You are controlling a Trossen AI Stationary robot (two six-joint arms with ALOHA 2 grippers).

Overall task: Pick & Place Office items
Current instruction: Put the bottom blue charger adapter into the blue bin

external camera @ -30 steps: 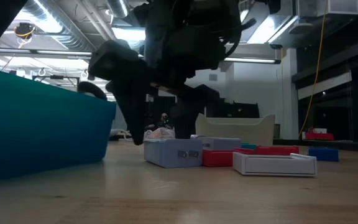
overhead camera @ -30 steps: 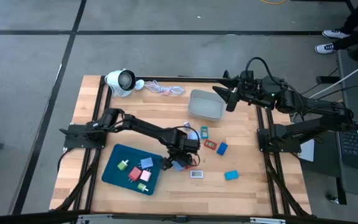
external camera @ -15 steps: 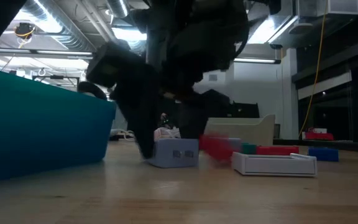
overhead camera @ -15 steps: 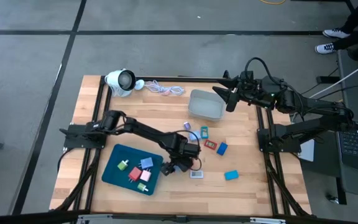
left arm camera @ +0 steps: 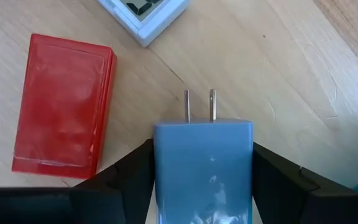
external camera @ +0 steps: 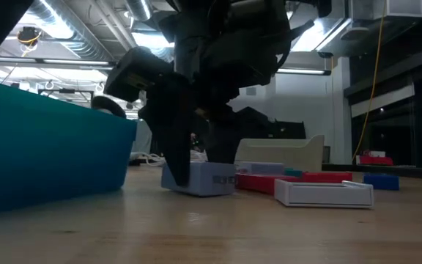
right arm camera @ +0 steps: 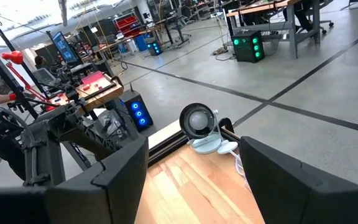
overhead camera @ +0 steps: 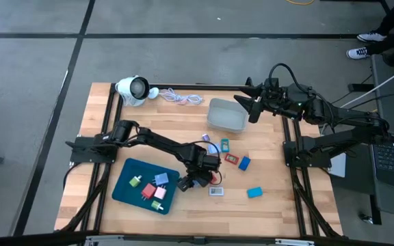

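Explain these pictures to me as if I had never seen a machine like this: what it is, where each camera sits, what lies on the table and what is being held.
This is a two-armed robot at a wooden table. One picture looks straight down from above, one looks level across the tabletop, and one camera rides on each wrist.

The left gripper is low over the middle of the table, its jaws closed on a light blue plug adapter with two metal prongs. Beside it lie a red block and a white piece. A few more small coloured pieces lie nearby, and several already sit in the teal tray.

The right gripper waits in the air at the far right, jaws open, near the grey bin. A white round camera with a cord sits at the far left corner.
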